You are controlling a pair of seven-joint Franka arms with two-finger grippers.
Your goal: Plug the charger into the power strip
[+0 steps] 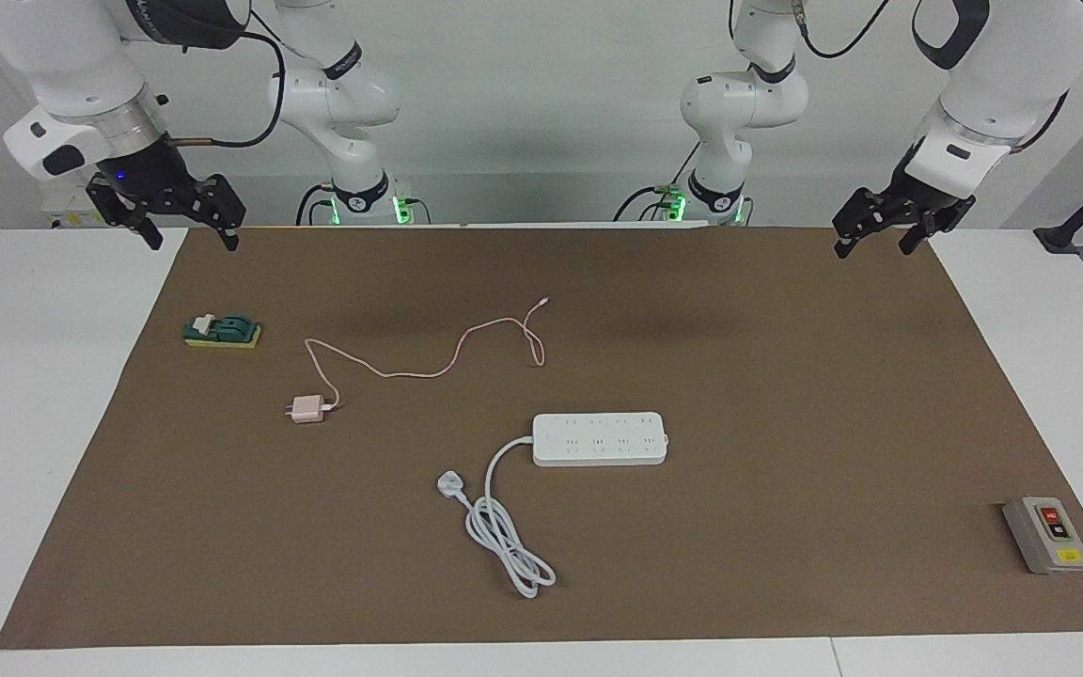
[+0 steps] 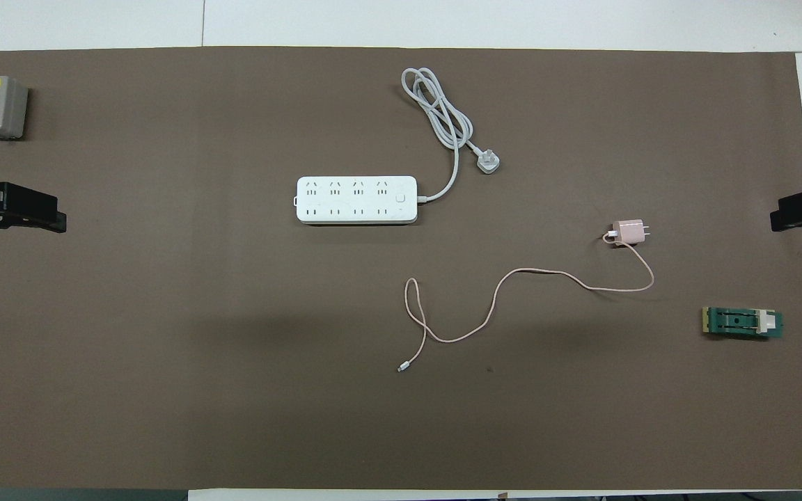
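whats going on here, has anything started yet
Nothing is being handled yet. Both arms wait raised at opposite ends of the mat, the left tool and the right tool open and empty. The pink charger lies loose on the mat with its cable trailing, apart from the white power strip, which sits mid-table. The charger is not yet plugged in.
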